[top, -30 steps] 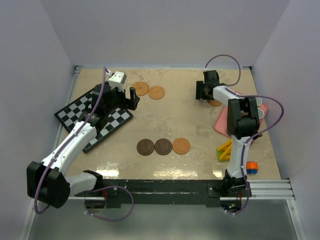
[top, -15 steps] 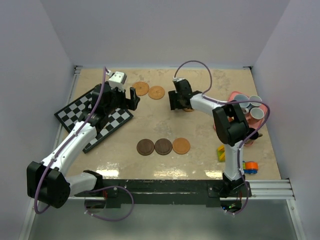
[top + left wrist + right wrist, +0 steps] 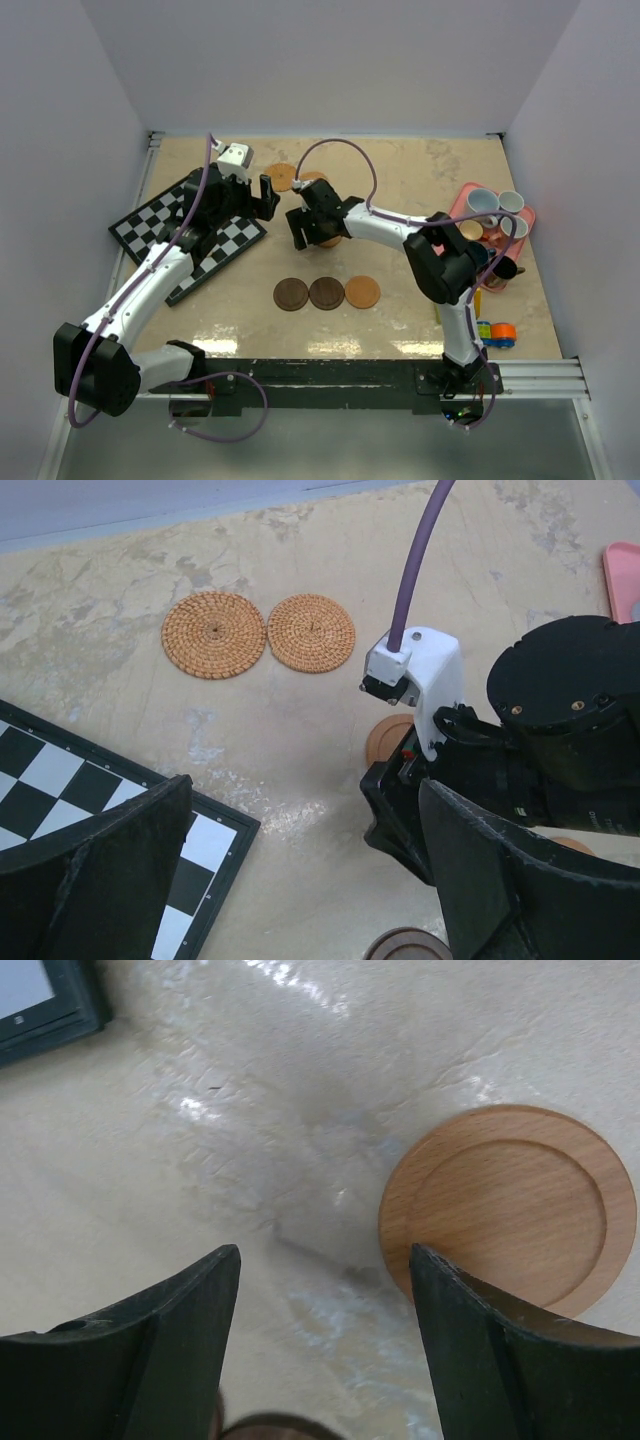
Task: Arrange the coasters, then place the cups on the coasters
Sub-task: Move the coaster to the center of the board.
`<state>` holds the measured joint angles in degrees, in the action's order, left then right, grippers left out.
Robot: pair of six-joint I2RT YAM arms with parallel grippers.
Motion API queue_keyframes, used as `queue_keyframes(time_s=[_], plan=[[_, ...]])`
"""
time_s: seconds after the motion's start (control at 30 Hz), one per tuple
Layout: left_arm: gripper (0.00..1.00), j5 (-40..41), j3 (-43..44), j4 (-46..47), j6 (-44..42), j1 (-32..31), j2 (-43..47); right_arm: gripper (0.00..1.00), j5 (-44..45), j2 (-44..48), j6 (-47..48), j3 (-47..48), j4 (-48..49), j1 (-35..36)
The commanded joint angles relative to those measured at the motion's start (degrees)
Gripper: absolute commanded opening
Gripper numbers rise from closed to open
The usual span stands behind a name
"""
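The left hand [image 3: 305,785] and right hand [image 3: 322,1258] gape empty. The wooden coaster [image 3: 510,1205] looks thin, stiff and slippery; its rim seems the best hold.

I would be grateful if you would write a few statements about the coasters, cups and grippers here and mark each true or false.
Two dark brown round coasters and an orange-tan round coaster lie in a row. True.
The small handled cups stand on coasters. False: they are gathered at the pink tray.
The left gripper is open and empty. True.
The right gripper is shut on a dark coaster. False: its jaws are apart, a tan wooden coaster lying flat beside one finger.
The two woven straw coasters lie on the chequered board. False: they lie on the beige tabletop beyond it.
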<state>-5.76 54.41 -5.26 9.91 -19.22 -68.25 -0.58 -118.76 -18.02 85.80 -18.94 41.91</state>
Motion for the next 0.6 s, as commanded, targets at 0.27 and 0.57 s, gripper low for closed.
queue_keyframes(time_s=[0.27,0.57], plan=[[1.00,-0.1,0.3,2.0,0.4,-0.3,0.4,0.81,6.7,5.6,3.5,5.4,-5.0,-5.2],[1.00,-0.1,0.4,2.1,0.3,-0.2,0.1,0.62,1.9,3.7,9.5,2.8,0.2,-9.1]])
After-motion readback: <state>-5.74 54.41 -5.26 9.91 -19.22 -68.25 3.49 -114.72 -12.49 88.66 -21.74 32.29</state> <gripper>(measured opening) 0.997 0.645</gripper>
